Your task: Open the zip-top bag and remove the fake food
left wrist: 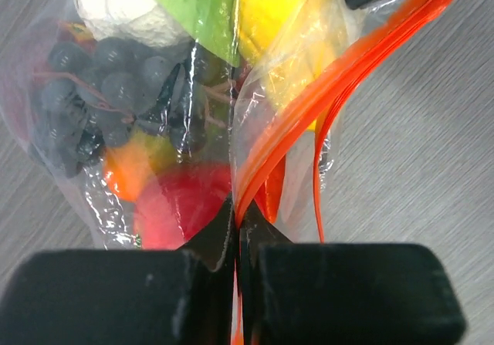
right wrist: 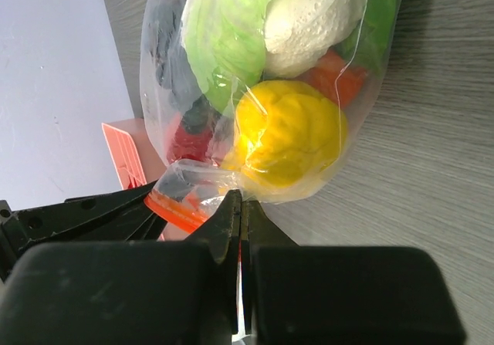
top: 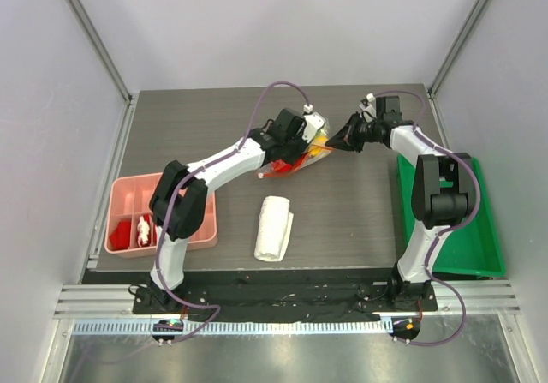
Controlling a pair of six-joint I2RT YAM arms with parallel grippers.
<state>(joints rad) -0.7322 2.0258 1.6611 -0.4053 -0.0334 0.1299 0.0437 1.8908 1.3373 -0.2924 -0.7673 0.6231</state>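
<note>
The clear zip-top bag (top: 301, 153) lies at the table's middle back, between my two grippers. Its orange-red zip strip (left wrist: 332, 90) is parted, with its two lips spread. The fake food is inside: dark purple grapes (left wrist: 93, 90), a yellow piece (right wrist: 289, 133), a green piece (right wrist: 224, 36), a white piece (right wrist: 312, 17) and a red piece (left wrist: 181, 202). My left gripper (left wrist: 235, 210) is shut on one lip of the bag's mouth. My right gripper (right wrist: 239, 202) is shut on the opposite edge of the mouth, next to the yellow piece.
A folded white cloth (top: 274, 227) lies near the table's front middle. A pink compartment tray (top: 128, 199) with small red pieces sits at the left. A green bin (top: 481, 229) stands at the right edge.
</note>
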